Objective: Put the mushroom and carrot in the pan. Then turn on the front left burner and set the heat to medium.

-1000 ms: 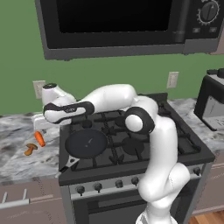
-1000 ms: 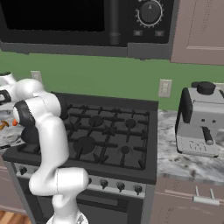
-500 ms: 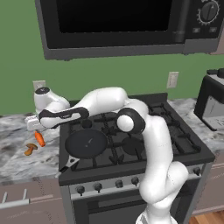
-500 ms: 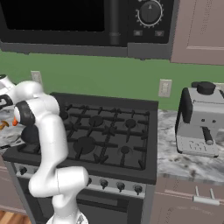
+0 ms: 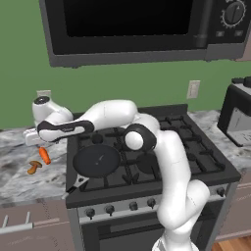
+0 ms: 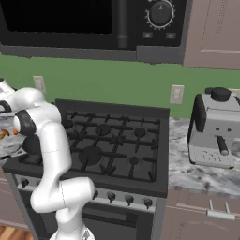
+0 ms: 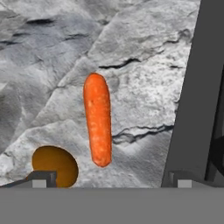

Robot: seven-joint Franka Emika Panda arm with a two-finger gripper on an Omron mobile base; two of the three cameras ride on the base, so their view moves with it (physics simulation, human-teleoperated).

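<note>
Marble-patterned grey counter [image 5: 19, 179] lies at the far left of the left base view, and on it the mushroom [image 5: 34, 167] sits nearest the edge, with the carrot [image 5: 44, 155] just beside it toward the stove. Directly above the carrot hangs the gripper [image 5: 39, 142], its jaws spread wide and holding nothing. In the hand view the carrot [image 7: 97, 124] lies lengthwise on the veined stone between the two dark fingertips [image 7: 41, 178], untouched, and the mushroom [image 7: 54, 164] shows as a round brown-orange cap by the left fingertip, apart from the carrot.

Next to the right stands the black stove [image 5: 147, 188]. The pan [image 5: 96, 161] rests on the front left burner [image 5: 104, 158], its short handle pointing toward the stove's front left corner; its dark inside holds no food. A row of knobs [image 5: 120, 208] runs along the stove front; any marks on them are too small to read.

Above hangs a black microwave [image 5: 142, 27] with a dial [image 5: 234, 12] at its right; the small panel under the dial bears no legible writing. A wall outlet [image 5: 193, 89] sits on the green wall, and at the far right a silver-and-black coffee machine [image 6: 214, 126] stands on the counter, with no brand name readable.
</note>
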